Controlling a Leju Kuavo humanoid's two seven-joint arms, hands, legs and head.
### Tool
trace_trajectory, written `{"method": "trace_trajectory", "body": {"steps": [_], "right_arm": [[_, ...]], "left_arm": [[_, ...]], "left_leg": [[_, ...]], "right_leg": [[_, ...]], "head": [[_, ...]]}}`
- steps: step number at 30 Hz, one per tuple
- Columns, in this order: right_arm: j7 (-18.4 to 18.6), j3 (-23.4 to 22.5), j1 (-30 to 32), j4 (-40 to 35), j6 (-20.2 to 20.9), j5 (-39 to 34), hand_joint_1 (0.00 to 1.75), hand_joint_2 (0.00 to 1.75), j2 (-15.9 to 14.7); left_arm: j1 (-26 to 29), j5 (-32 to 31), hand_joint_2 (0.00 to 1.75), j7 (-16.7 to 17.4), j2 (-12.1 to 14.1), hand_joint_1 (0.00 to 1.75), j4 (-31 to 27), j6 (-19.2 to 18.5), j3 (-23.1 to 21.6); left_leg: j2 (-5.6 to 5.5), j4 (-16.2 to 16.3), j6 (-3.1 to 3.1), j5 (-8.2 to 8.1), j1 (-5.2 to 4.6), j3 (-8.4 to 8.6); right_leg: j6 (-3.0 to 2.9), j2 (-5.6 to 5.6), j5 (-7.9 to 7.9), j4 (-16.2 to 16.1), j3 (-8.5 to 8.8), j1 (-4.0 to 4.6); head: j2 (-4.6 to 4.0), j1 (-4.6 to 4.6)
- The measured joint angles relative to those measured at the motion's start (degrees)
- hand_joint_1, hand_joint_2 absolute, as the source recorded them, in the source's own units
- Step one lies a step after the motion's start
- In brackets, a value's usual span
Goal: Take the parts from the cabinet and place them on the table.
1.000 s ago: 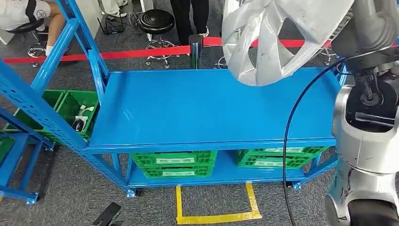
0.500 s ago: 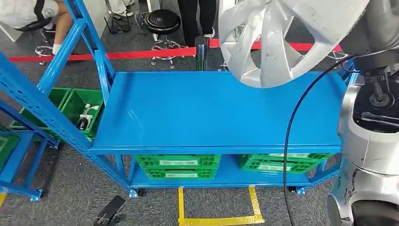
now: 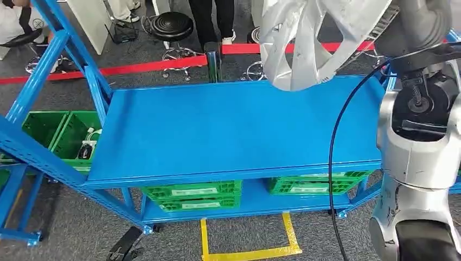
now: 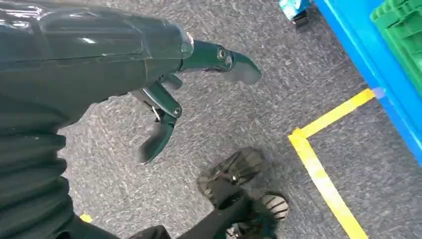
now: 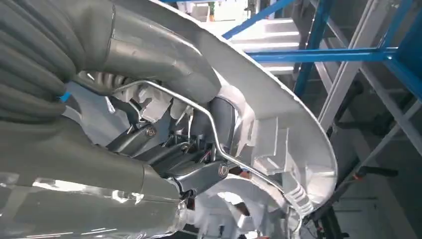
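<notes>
R hand (image 5: 199, 164) grips wheel cover (image 3: 321, 38) above blue table (image 3: 234, 130) | L hand (image 4: 164, 99) fingers apart, holds nothing

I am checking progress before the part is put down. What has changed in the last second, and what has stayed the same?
The head camera shifted, so the whole scene slid. The silver wheel cover stays raised in the right hand above the blue table. The left hand hangs open over the floor.
</notes>
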Motion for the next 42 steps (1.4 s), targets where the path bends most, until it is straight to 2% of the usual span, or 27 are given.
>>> {"method": "trace_trajectory", "body": {"steps": [5,7,9,10,11,12,13,15,16,18,20,21,22,24,25,26,27,28,30,31,32,35,36,38,40,41,42], "right_arm": [[-0.2,0.0,-0.1,0.4,0.3,0.1,1.75,1.75,-0.1],[-0.2,-0.1,0.0,0.5,0.4,0.1,1.75,1.75,-0.3],[-0.2,-0.2,0.0,0.7,0.4,0.1,1.75,1.75,-0.3],[-0.2,-0.2,0.1,0.8,0.4,0.1,1.75,1.75,-0.3],[-0.2,-0.2,0.2,0.9,0.4,0.1,1.75,1.75,-0.3],[-0.2,-0.2,0.2,1.0,0.4,0.0,1.75,1.75,-0.3],[-0.2,-0.2,0.2,1.1,0.5,0.0,1.75,1.75,-0.3],[-0.2,-0.2,0.1,1.1,0.5,0.1,1.75,1.75,-0.3],[-0.2,-0.2,-0.1,1.2,0.5,0.1,1.75,1.75,-0.3],[-0.2,-0.2,-0.2,1.2,0.5,0.1,1.75,1.75,-0.3],[-0.2,-0.2,-0.3,1.3,0.5,0.1,1.75,1.75,-0.3],[-0.2,-0.1,-0.5,1.4,0.4,0.1,1.75,1.75,-0.3],[-0.2,0.0,-0.7,1.4,0.3,0.1,1.75,1.75,-0.3],[-0.2,0.0,-0.8,1.4,0.2,0.1,1.75,1.75,-0.3],[-0.2,0.1,-0.8,1.4,0.2,0.0,1.75,1.75,-0.3],[-0.2,0.1,-0.8,1.5,0.2,0.0,1.75,1.75,-0.3],[-0.2,0.2,-0.8,1.5,0.2,0.0,1.75,1.75,-0.2],[-0.2,0.2,-0.8,1.6,0.2,0.0,1.75,1.75,-0.2],[-0.2,0.3,-0.8,1.7,0.2,0.0,1.75,1.75,-0.2],[-0.2,0.3,-0.8,1.7,0.2,0.0,1.75,1.75,-0.1],[-0.2,0.2,-0.9,1.7,0.1,0.0,1.75,1.75,-0.2],[-0.2,0.3,-0.9,1.7,-0.1,0.1,1.75,1.75,-0.1],[-0.2,0.3,-0.8,1.8,-0.2,0.1,1.75,1.75,-0.1],[-0.2,0.3,-0.9,1.8,-0.3,0.1,1.75,1.75,-0.1],[-0.2,0.3,-0.8,1.9,-0.3,0.2,1.75,1.75,-0.1],[-0.2,0.3,-0.7,1.9,-0.3,0.3,1.75,1.75,0.0],[-0.2,0.3,-0.6,1.9,-0.3,0.6,1.75,1.75,0.0]], "left_arm": [[-0.1,0.0,1.75,-0.2,0.0,0.00,0.3,-0.2,0.0],[-0.1,0.0,1.75,-0.2,0.0,0.00,0.3,-0.2,0.0],[0.0,0.0,1.75,-0.3,0.0,0.00,0.4,-0.3,0.0],[0.0,0.0,1.75,-0.3,0.0,0.00,0.5,-0.3,0.0],[0.0,0.0,1.75,-0.3,0.0,0.00,0.6,-0.3,0.0],[0.0,0.0,1.75,-0.3,-0.1,0.00,0.6,-0.3,0.0],[0.0,0.0,1.75,-0.3,-0.1,0.00,0.6,-0.3,0.0],[0.0,0.0,1.75,-0.3,-0.1,0.00,0.7,-0.3,0.0],[0.0,0.0,1.75,-0.3,-0.1,0.00,0.8,-0.3,0.0],[0.0,0.0,1.75,-0.3,-0.1,0.00,0.9,-0.3,0.0],[0.0,0.0,1.75,-0.3,-0.2,0.00,1.0,-0.3,0.0],[0.0,0.0,1.75,-0.1,-0.2,0.00,1.1,-0.3,0.0],[-0.1,0.0,1.75,0.1,-0.3,0.00,1.1,-0.3,0.0],[-0.1,0.0,1.75,0.2,-0.3,0.00,1.1,-0.3,0.0],[-0.1,0.0,1.75,0.0,-0.3,0.00,1.2,-0.3,0.0],[-0.1,-0.1,1.75,-0.1,-0.4,0.00,1.2,-0.3,0.0],[-0.1,-0.2,1.75,-0.1,-0.5,0.00,1.2,-0.3,0.0],[-0.1,-0.2,1.75,-0.1,-0.5,0.00,1.2,-0.3,0.0],[-0.1,-0.2,1.75,-0.1,-0.5,0.00,1.3,-0.2,0.1],[-0.2,-0.3,1.75,-0.1,-0.5,0.00,1.3,-0.2,0.2],[-0.3,-0.3,1.75,-0.2,-0.5,0.00,1.4,-0.2,0.3],[-0.4,-0.4,1.75,0.2,-0.5,0.00,1.4,-0.2,0.4],[-0.4,-0.4,1.75,0.2,-0.5,0.00,1.4,-0.2,0.4],[-0.5,-0.4,1.75,0.3,-0.5,0.00,1.4,-0.2,0.4],[-0.4,-0.4,1.75,0.3,-0.5,0.00,1.4,-0.2,0.4],[-0.4,-0.5,1.75,0.3,-0.5,0.00,1.4,-0.2,0.4],[-0.4,-0.5,1.75,0.4,-0.5,0.00,1.5,-0.1,0.4]], "left_leg": [[-0.23,-1.1,0.84,-0.74,-0.02,0.70],[-0.23,-1.4,1.37,-0.43,0.31,0.59],[-0.22,-1.4,1.84,-0.15,0.27,0.23],[-0.20,-1.4,1.96,0.05,0.20,-0.09],[-0.18,-1.3,2.03,0.29,0.16,-0.32],[-0.17,-1.3,2.00,0.54,0.14,-0.62],[-0.18,-1.3,1.92,0.83,0.11,-0.89],[-0.20,-1.3,1.68,1.39,0.02,-1.19],[-0.18,-1.3,1.35,1.68,-0.19,-1.49],[-0.05,-1.5,0.62,2.60,-0.01,-1.74],[0.00,-2.0,-0.09,3.47,-0.04,-1.82],[0.06,-1.8,-0.26,2.89,0.09,-2.23],[0.17,-0.6,-0.61,0.42,0.06,-2.81],[0.19,6.3,-1.08,-5.97,0.34,-4.66],[0.17,11.4,-1.39,-8.83,0.44,-5.75],[0.16,14.4,-1.58,-9.47,0.44,-6.10],[0.17,14.8,-1.70,-8.49,0.47,-5.33],[0.18,13.2,-1.78,-6.80,0.55,-3.58],[0.19,4.9,-1.68,-3.74,0.70,2.93],[0.16,0.5,-1.44,-5.17,0.75,5.66],[-0.06,-1.4,-1.12,-5.54,0.43,6.90],[-0.20,-1.6,-0.48,-5.27,0.23,6.22],[-0.12,-2.1,0.60,-4.57,0.58,5.90],[-0.06,-2.1,1.79,-3.68,0.52,4.84],[-0.09,-2.0,2.17,-2.64,0.32,3.61],[-0.09,-2.0,2.19,-2.07,0.19,2.91],[-0.10,-2.0,2.20,-1.58,0.11,2.23]], "right_leg": [[1.23,0.12,-0.06,0.3,-0.59,0.32],[1.92,0.09,-3.34,3.0,-1.37,0.22],[2.18,0.10,-8.37,11.6,-4.43,0.20],[2.27,0.10,-10.15,15.7,-5.89,0.21],[2.30,0.09,-10.39,17.5,-6.23,0.21],[2.19,0.09,-9.26,16.5,-5.28,0.21],[2.00,0.09,-7.15,13.1,-3.25,0.22],[1.36,0.11,-3.16,2.9,2.71,0.24],[1.03,0.15,-3.86,-0.7,4.70,0.50],[0.88,0.24,-3.07,-0.9,4.22,0.80],[0.25,0.18,-2.28,-1.0,3.76,0.88],[-0.15,-0.08,-1.33,-1.6,3.50,0.25],[-0.50,-0.15,-0.74,-1.8,2.96,0.28],[-0.82,-0.18,0.21,-1.8,1.76,0.28],[-0.81,-0.21,0.76,-1.7,1.02,0.30],[-0.75,-0.27,1.25,-1.6,0.30,0.30],[-0.65,-0.30,1.66,-1.4,-0.46,0.27],[-0.50,-0.32,2.01,-1.2,-1.15,0.25],[-0.12,-0.34,2.38,-0.5,-2.22,0.20],[0.10,-0.40,2.48,-0.1,-2.65,0.28],[0.40,-0.46,2.68,0.3,-2.99,0.44],[1.59,-0.57,3.79,0.2,-3.51,0.24],[1.96,-0.45,3.41,0.4,-3.98,0.12],[2.38,-0.39,-1.62,4.2,-5.19,0.12],[2.63,-0.34,-7.71,13.0,-6.96,0.12],[2.63,-0.33,-8.85,16.4,-7.27,0.14],[2.52,-0.32,-8.36,17.4,-6.87,0.17]], "head": [[0.00,-0.09],[0.00,0.50],[0.00,1.55],[0.00,1.79],[0.00,2.01],[0.00,2.12],[0.00,2.23],[0.00,2.65],[0.00,2.80],[0.00,2.67],[0.00,2.69],[0.00,2.67],[0.00,2.38],[0.00,1.20],[0.00,0.98],[0.00,0.85],[0.00,0.72],[0.00,0.53],[0.00,0.28],[0.00,0.13],[0.00,0.13],[0.00,0.28],[0.00,0.24],[0.00,0.81],[0.00,1.66],[0.00,1.90],[0.00,2.03]]}}
